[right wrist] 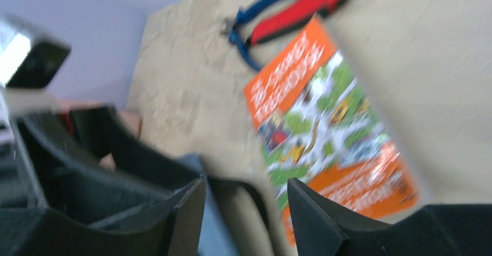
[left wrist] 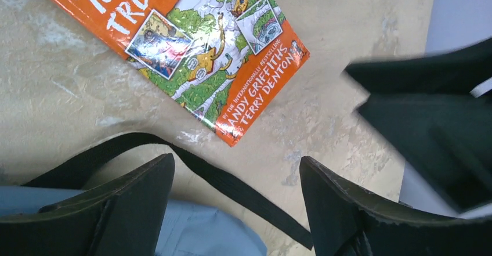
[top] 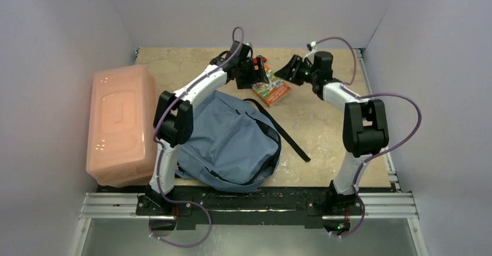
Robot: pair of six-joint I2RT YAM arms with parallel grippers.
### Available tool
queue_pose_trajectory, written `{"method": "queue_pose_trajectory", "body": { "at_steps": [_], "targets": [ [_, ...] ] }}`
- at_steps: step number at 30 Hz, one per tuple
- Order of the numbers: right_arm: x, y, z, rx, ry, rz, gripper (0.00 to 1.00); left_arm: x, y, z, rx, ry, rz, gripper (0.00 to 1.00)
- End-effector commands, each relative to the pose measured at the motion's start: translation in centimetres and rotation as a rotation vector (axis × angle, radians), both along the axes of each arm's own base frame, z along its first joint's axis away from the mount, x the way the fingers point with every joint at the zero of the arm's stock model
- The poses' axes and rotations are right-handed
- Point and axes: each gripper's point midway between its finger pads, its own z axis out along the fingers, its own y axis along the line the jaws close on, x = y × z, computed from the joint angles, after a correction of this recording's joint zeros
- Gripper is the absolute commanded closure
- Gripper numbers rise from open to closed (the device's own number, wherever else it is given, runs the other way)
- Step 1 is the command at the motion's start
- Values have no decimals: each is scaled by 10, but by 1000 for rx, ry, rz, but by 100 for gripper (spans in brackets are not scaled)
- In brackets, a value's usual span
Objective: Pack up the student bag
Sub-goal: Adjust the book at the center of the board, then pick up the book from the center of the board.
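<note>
Packing looks barely begun: the student bag [top: 232, 143] lies slumped on the table [top: 325, 128], in front of the left arm's base, and nothing can be seen inside it; whether its zip is open I cannot tell. Just beyond the bag's far edge an orange paperback book [top: 272, 90] lies flat, not yet packed, and beyond that again sits a tool with red and blue handles [right wrist: 284, 9], also outside the bag. One black strap [top: 284, 134] trails off the bag's right side across the bare tabletop, passing close by the book's corner. A translucent pink plastic box [top: 119, 125] stands to the bag's left. Both arms reach out past the bag's far edge. The left gripper [left wrist: 237, 204] leans over the bag's top, pointing down at the strap and the near corner of the book, its fingers spread wide with nothing between them. The right gripper [right wrist: 246, 215] comes in from the bag's far right, aimed at the book, fingers parted and likewise empty.
</note>
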Motion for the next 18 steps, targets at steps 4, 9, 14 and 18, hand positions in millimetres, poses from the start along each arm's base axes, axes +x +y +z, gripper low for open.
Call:
{"method": "queue_pose_trajectory", "body": {
  "at_steps": [4, 9, 14, 18],
  "targets": [
    [62, -53, -7, -227, -17, -73, 35, -19, 0, 46, -53, -28, -30, 22],
    [63, -52, -28, -226, 23, -31, 35, -20, -17, 27, -114, 59, -41, 23],
    [64, -48, -41, -204, 36, 2, 35, -1, -25, 2, -138, 82, 22, 25],
    [59, -50, -51, -222, 46, 9, 35, 12, -28, -18, -130, 81, 57, 25]
  ]
}}
